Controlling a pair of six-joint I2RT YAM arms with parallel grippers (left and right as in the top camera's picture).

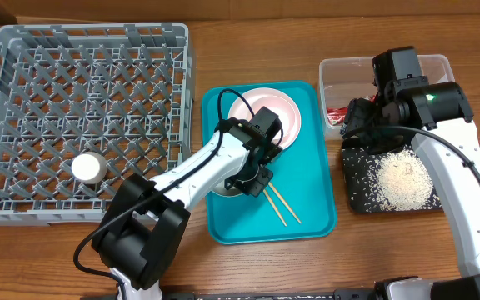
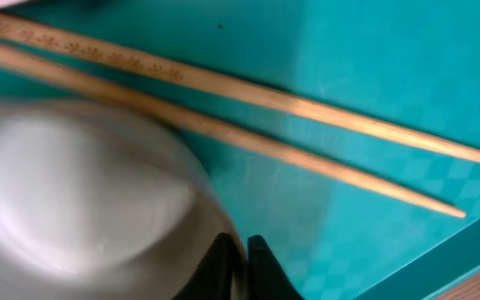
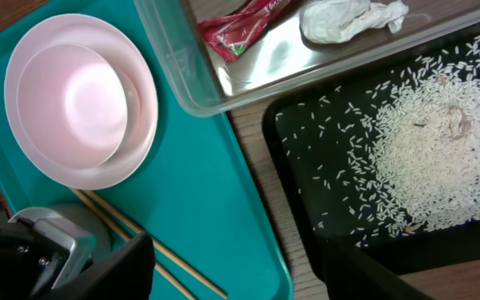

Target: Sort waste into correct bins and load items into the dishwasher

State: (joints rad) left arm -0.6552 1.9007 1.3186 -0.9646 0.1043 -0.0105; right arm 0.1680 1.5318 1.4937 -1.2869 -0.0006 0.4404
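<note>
Metal bowl (image 2: 82, 192) sat mid-frame on teal tray (image 1: 307, 217), rim pinched by left claw (image 2: 244, 252); right claw (image 3: 240, 271) hung open.

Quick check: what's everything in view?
dish rack: one, grey, left
cup: one, white, in dish rack
teal tray: one, centre
plate: one, white, on teal tray
bowl: one, white, in plate
metal bowl: one, silver, on or just above teal tray
chopsticks: two, wooden, on teal tray
clear tub: one, right
wrapper: one, red-and-white, in clear tub
scrap: one, white, in clear tub
black tray: one, beside clear tub
rice: many grains, white, in black tray
left gripper: shut on metal bowl
right gripper: open
</note>
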